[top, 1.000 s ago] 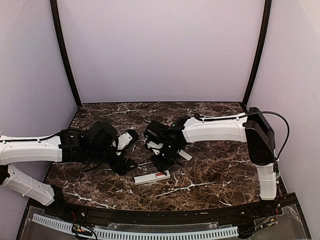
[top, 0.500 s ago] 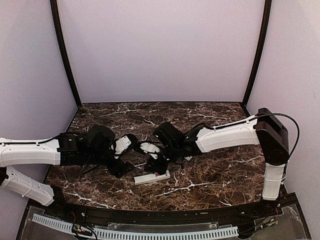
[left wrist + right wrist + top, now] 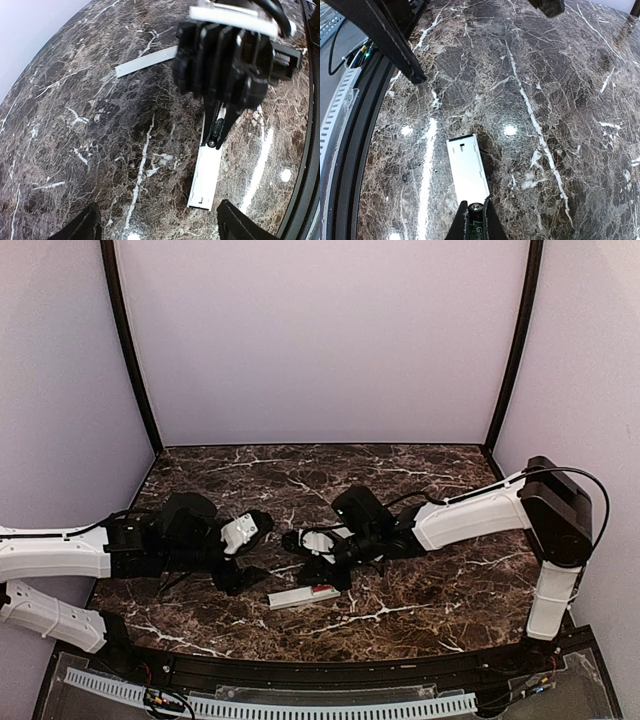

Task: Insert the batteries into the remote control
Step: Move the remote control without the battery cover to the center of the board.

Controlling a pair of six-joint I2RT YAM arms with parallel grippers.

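Right wrist shows right hand (image 3: 475, 205) pinching a half-cropped battery (image 3: 476, 221) at remote control (image 3: 467, 172); left hand (image 3: 157, 207) spread.

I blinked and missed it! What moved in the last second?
The right arm raised its hand a little, its elbow swinging right; the left arm pulled back a little to its own side. Nothing was grabbed or dropped. The remote stayed put, and the right fingers stayed shut on the dark battery.

remote control (image 3: 300, 596): slim white bar, lying flat
red battery (image 3: 322, 589): seated in remote's right end
dark green battery (image 3: 474, 217): tilted, at remote's slot end
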